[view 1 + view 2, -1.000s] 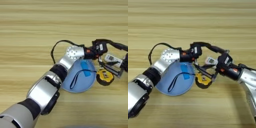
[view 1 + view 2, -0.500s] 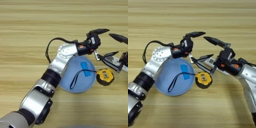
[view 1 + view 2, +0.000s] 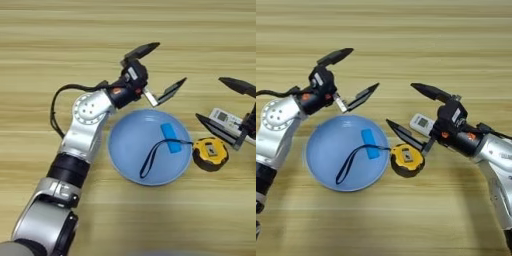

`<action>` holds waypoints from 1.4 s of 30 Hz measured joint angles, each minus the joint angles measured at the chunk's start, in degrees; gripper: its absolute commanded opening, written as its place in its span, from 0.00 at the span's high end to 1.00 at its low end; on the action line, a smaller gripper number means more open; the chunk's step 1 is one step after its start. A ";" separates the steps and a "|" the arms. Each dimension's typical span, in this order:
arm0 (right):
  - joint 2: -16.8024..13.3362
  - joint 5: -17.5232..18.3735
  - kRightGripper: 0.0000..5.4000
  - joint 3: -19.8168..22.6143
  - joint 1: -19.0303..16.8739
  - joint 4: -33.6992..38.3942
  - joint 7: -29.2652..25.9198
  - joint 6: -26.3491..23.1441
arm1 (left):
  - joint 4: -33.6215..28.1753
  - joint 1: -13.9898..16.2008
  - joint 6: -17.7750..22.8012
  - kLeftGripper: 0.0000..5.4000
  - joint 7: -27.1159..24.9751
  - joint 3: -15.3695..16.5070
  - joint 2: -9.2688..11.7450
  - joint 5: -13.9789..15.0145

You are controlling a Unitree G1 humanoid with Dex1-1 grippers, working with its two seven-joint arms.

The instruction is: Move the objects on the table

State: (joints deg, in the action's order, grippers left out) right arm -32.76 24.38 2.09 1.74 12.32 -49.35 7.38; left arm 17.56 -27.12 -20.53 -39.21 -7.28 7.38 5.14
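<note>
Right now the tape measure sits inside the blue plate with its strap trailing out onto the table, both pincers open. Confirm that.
Not quite. The tape measure sits on the table beside the plate; its strap trails into the plate, as the right eye view shows. The left pincer and right pincer are open.

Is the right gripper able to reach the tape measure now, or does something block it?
Probably yes. The right gripper is open and close to the tape measure, which lies on the table beside the plate. Nothing covers it; only its strap lies in the plate.
</note>
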 measured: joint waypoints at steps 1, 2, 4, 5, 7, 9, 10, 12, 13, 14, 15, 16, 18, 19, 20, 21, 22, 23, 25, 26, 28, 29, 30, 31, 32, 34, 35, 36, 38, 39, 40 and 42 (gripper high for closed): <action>0.00 0.00 0.03 0.01 0.00 0.00 -0.05 -0.03 | -0.20 0.69 0.00 0.00 0.53 0.69 0.67 0.08; 0.00 0.00 0.03 0.01 -0.02 0.01 -0.10 -0.09 | -0.56 1.70 0.01 0.00 1.53 1.89 1.27 0.27; 0.00 0.00 0.03 0.01 -0.06 0.02 -0.17 -0.12 | -0.98 2.96 0.05 0.00 3.08 3.71 2.25 1.01; 0.01 0.00 0.03 0.01 -0.07 0.02 -0.20 -0.14 | -1.08 3.42 0.05 0.00 3.77 4.47 2.59 1.24; 0.08 -0.01 0.03 0.00 -0.08 0.03 -0.22 -0.23 | -1.09 4.39 0.05 0.00 5.29 5.96 3.40 1.55; 0.51 -0.03 0.03 -0.04 -0.05 0.02 -0.02 -0.44 | -1.10 5.45 0.06 0.00 6.88 7.13 3.64 1.73; 0.95 -0.08 0.03 -0.11 0.01 0.00 0.27 -0.49 | -1.10 6.06 0.08 0.00 7.84 7.65 3.66 1.82; 1.83 -0.48 0.03 -0.19 0.23 -0.26 0.90 -0.49 | -1.09 6.87 0.04 0.00 9.42 8.65 3.68 1.81; 2.40 -0.91 0.03 -0.18 0.48 -0.98 1.77 -0.50 | -1.06 7.64 0.01 0.00 10.82 9.43 3.85 1.80; 2.69 -1.13 0.03 -0.17 0.59 -1.30 2.33 -0.50 | -1.04 8.11 -0.01 0.00 11.46 9.62 4.06 1.77; 3.02 -1.50 0.03 -0.09 0.66 -1.62 2.79 -0.48 | -0.96 8.47 -0.05 0.00 12.04 9.85 4.15 1.70; 3.18 -1.83 0.03 -0.05 0.68 -1.91 2.93 -0.42 | -0.88 8.64 -0.11 0.00 12.50 9.96 4.22 1.61; 3.67 -2.56 0.03 0.39 0.78 -3.37 4.11 -0.22 | -0.59 8.87 -0.62 0.00 13.81 10.37 4.34 1.40; 3.72 -2.68 0.03 0.74 0.77 -3.97 4.42 -0.21 | -0.56 9.03 -0.83 0.00 14.31 10.53 4.44 1.39; 3.72 -2.69 0.03 1.05 0.78 -4.38 4.85 -0.20 | -0.54 9.29 -1.11 0.00 14.87 10.78 4.48 1.39; 3.73 -2.70 0.03 1.32 0.81 -4.70 4.99 -0.08 | -0.49 9.46 -1.19 0.00 15.49 11.12 4.48 1.41; 3.74 -2.77 0.03 1.54 0.83 -5.05 5.04 0.08 | -0.44 9.57 -1.19 0.00 15.87 11.46 4.48 1.46; 3.74 -2.92 0.03 1.86 0.85 -5.56 5.17 0.25 | -0.37 9.73 -1.22 0.00 16.45 11.77 4.56 1.54; 3.77 -3.32 0.03 2.31 1.05 -6.45 5.36 0.85 | 0.12 10.10 -1.74 0.00 16.82 12.18 4.61 1.56; 3.78 -3.55 0.03 2.51 1.22 -7.01 5.52 1.06 | 0.44 10.32 -2.27 0.00 16.88 12.23 4.67 1.55; 3.83 -4.08 0.03 3.04 1.52 -8.47 6.45 1.29 | 1.22 10.66 -2.89 0.00 17.26 12.24 4.79 1.30; 3.85 -4.53 0.03 3.21 1.72 -9.18 6.67 1.41 | 1.61 10.68 -3.13 0.00 17.47 12.24 4.89 1.09; 3.84 -4.81 0.03 3.59 2.02 -10.32 7.18 1.56 | 2.24 10.67 -3.65 0.00 17.80 12.33 5.04 0.75; 3.83 -4.88 0.03 4.08 2.26 -11.23 7.59 1.58 | 2.97 10.66 -4.17 0.00 18.27 12.79 5.06 0.66; 3.71 -4.96 0.03 4.42 2.40 -11.91 7.67 1.60 | 3.45 10.65 -4.46 0.00 18.72 13.09 5.12 0.67; 3.23 -5.12 0.03 4.92 2.51 -13.33 7.62 1.54 | 4.30 10.58 -4.96 0.00 19.23 13.83 5.18 0.75; 2.34 -5.25 0.03 5.27 2.59 -14.97 7.44 1.13 | 5.36 10.57 -5.02 0.00 19.48 14.23 5.34 0.96; 1.84 -5.37 0.03 5.48 2.66 -15.90 7.30 1.08 | 5.81 10.57 -5.03 0.00 19.45 14.32 5.37 1.15; 0.94 -6.00 0.03 6.44 3.90 -19.82 6.60 1.34 | 6.91 10.52 -5.15 0.00 19.01 14.38 5.44 1.58; 0.52 -6.10 0.03 6.64 4.45 -21.47 6.23 1.63 | 7.58 10.48 -5.23 0.00 18.73 14.40 5.47 1.76; 0.12 -6.17 0.03 6.79 4.90 -22.91 5.77 2.03 | 8.14 10.45 -5.31 0.00 18.54 14.44 5.48 1.92; -0.83 -6.43 0.03 6.99 5.65 -26.44 4.25 2.27 | 9.01 10.38 -5.51 0.00 18.15 14.59 5.54 2.03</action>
State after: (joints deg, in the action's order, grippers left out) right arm -33.59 17.95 9.08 7.39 -14.12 -45.10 9.65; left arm 26.57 -16.74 -26.04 -21.07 7.30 12.92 7.17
